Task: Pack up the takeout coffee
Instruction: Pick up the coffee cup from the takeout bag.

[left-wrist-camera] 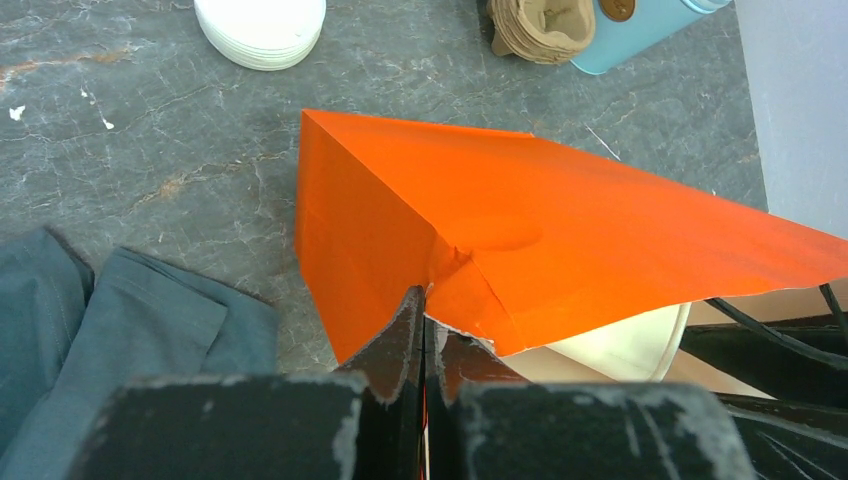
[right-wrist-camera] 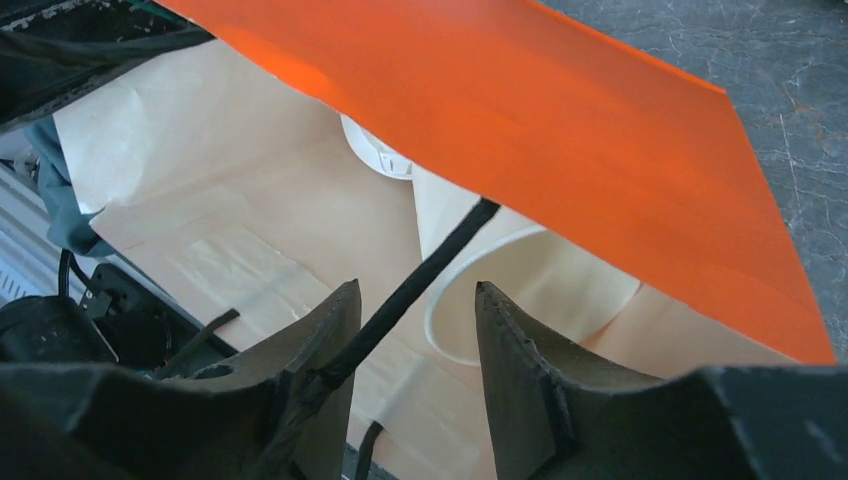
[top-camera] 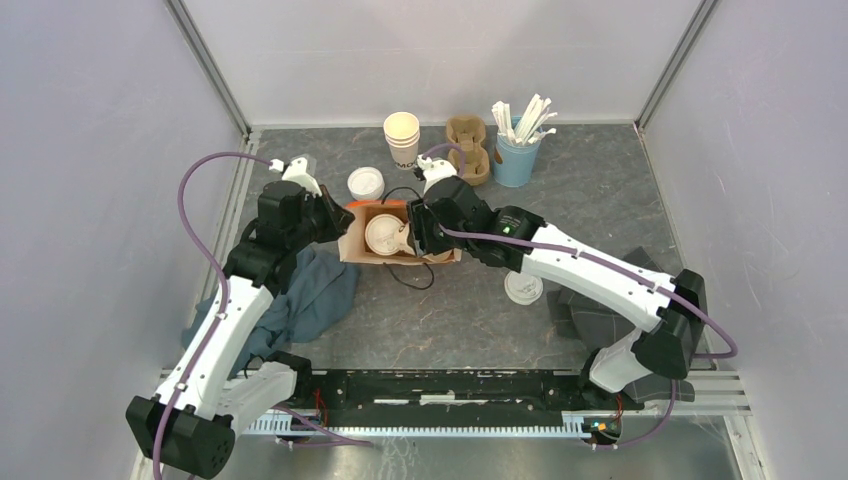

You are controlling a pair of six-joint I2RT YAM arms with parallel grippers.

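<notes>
An orange paper bag (top-camera: 372, 207) (left-wrist-camera: 560, 230) (right-wrist-camera: 560, 120) stands upright at the table's middle, its tan inside showing. One takeout coffee cup (top-camera: 385, 235) (right-wrist-camera: 520, 270) (left-wrist-camera: 630, 345), with its white lid (right-wrist-camera: 375, 150) on, lies inside the bag. My left gripper (top-camera: 335, 215) (left-wrist-camera: 424, 300) is shut on the bag's torn edge. My right gripper (top-camera: 418, 232) (right-wrist-camera: 415, 295) sits at the bag's mouth, open, its tips just short of the cup's base. The bag's black cord handle (right-wrist-camera: 440, 255) crosses the gap. A second lidded cup (top-camera: 523, 288) stands on the table beside the right arm.
At the back stand a stack of lidless cups (top-camera: 401, 138), a pile of white lids (top-camera: 365, 183) (left-wrist-camera: 260, 30), brown pulp carriers (top-camera: 467, 148) and a blue tub of stirrers (top-camera: 516, 158). A blue-grey cloth (top-camera: 315, 290) (left-wrist-camera: 100, 320) lies under the left arm.
</notes>
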